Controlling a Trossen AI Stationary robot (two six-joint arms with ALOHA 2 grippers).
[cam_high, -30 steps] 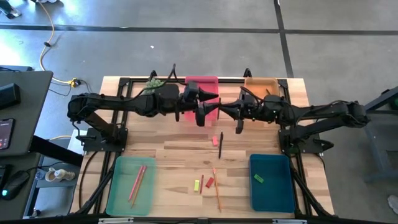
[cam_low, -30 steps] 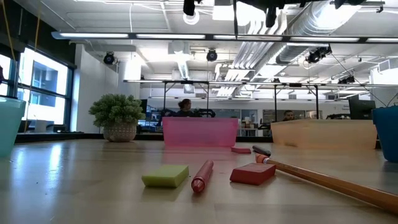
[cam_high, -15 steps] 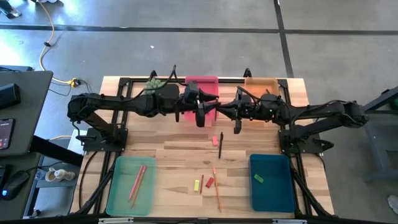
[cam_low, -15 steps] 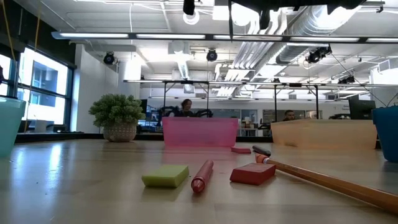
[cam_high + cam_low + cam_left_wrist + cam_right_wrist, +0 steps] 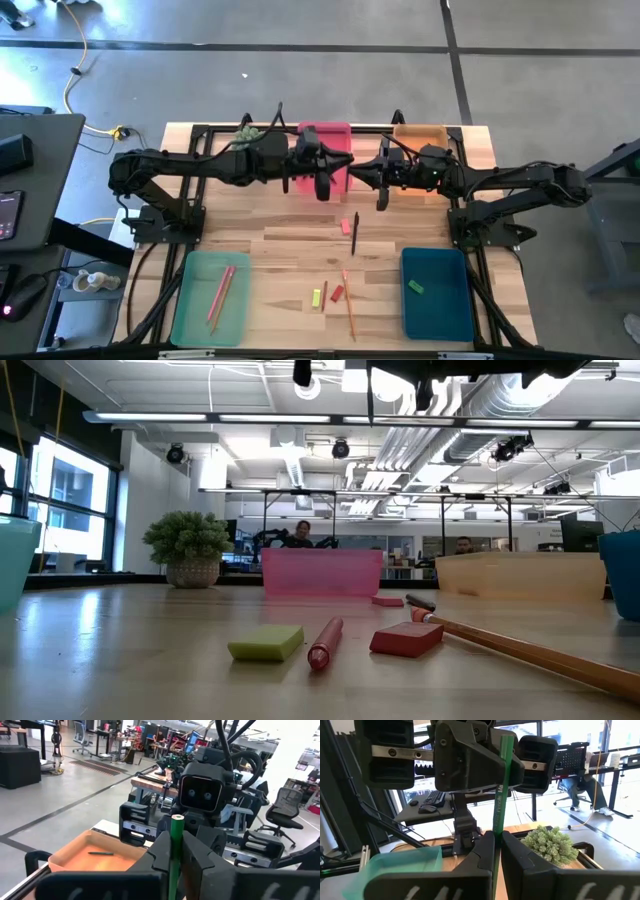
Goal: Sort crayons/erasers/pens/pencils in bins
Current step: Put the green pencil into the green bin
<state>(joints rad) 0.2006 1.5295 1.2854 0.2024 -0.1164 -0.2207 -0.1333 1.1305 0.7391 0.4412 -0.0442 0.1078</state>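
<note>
A green pencil (image 5: 501, 795) hangs in the air between my two grippers, above the table's far middle and in front of the pink bin (image 5: 325, 140). My left gripper (image 5: 340, 165) reaches in from the left and is shut on it. Facing it from the right, my right gripper (image 5: 362, 172) is shut on it too. The orange bin (image 5: 95, 857) holds a dark stick (image 5: 101, 853). On the table lie a black pen (image 5: 355, 232), a pink eraser (image 5: 345, 226), a yellow-green eraser (image 5: 266, 643), a red eraser (image 5: 406, 639), a red stick (image 5: 324, 641) and an orange pencil (image 5: 520, 652). My left gripper pinches the green pencil between its two fingers, on the stretch (image 5: 174, 840) near one end. It comes in level from the table's left. The pencil is clear of the table and points toward the other gripper. My right gripper pinches the pencil's other stretch (image 5: 496, 851) between its two fingers, coming in level from the table's right. The pencil runs out of its fingers toward the left gripper and is clear of the table.
The pale green bin (image 5: 212, 297) at the near left holds pink and orange pencils (image 5: 220, 293). The dark blue bin (image 5: 437, 293) at the near right holds a green eraser (image 5: 415, 288). A small plant (image 5: 190, 545) stands at the far left. People sit in the room beyond.
My left gripper has shut on the green pencil that my right gripper holds out to it. My right gripper has edged toward the left gripper and stays shut. The pencil stays in the air between them.
</note>
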